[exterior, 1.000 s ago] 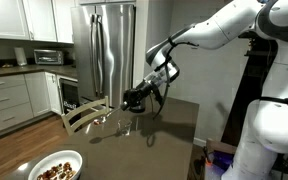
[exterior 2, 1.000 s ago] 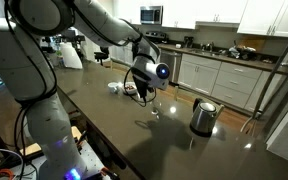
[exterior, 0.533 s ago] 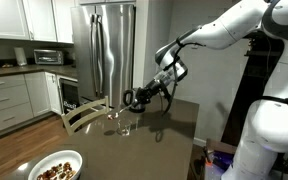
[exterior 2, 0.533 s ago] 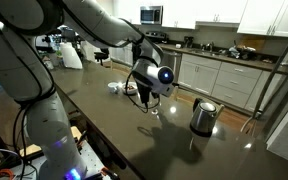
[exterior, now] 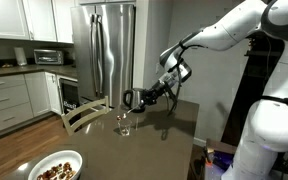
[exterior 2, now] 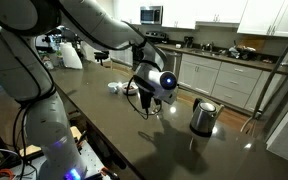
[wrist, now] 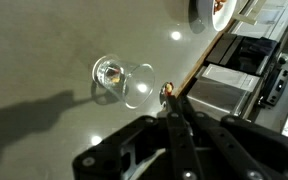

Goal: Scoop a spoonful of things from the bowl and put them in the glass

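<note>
Now: jaws pinch the spoon (wrist: 171, 104) handle, its head just right of the glass (wrist: 124, 82), which stands left of centre in the wrist view. Advised: bring the head over the mouth, keep low, and roll slowly so nothing spills onto the table (wrist: 34, 50).

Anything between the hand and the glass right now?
Nothing visible. The hand, shut on a spoon, hangs over bare table beside the glass. The kettle stands well off to the side.
</note>
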### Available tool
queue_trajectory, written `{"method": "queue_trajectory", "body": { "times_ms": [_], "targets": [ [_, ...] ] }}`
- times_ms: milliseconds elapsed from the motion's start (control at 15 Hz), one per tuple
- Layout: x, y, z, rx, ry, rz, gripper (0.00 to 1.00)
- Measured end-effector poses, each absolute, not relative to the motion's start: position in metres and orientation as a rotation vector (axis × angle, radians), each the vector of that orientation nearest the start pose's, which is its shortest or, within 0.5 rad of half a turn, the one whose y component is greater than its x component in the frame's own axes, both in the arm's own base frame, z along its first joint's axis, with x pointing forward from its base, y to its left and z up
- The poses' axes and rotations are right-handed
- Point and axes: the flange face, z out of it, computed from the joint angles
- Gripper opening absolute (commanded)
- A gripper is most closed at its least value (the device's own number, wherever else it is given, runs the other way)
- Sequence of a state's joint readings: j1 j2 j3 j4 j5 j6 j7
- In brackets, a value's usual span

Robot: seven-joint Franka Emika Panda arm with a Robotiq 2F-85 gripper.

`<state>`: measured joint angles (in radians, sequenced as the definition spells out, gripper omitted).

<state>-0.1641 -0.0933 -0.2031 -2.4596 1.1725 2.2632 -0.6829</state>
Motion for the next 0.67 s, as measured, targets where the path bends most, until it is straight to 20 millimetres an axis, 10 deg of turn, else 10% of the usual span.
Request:
{"method": "queue_trajectory", "body": {
  "times_ms": [667],
  "targets": [
    [0.433, -0.164, 0.325, -2.273, 0.724, -0.418, 0.04]
  ]
}}
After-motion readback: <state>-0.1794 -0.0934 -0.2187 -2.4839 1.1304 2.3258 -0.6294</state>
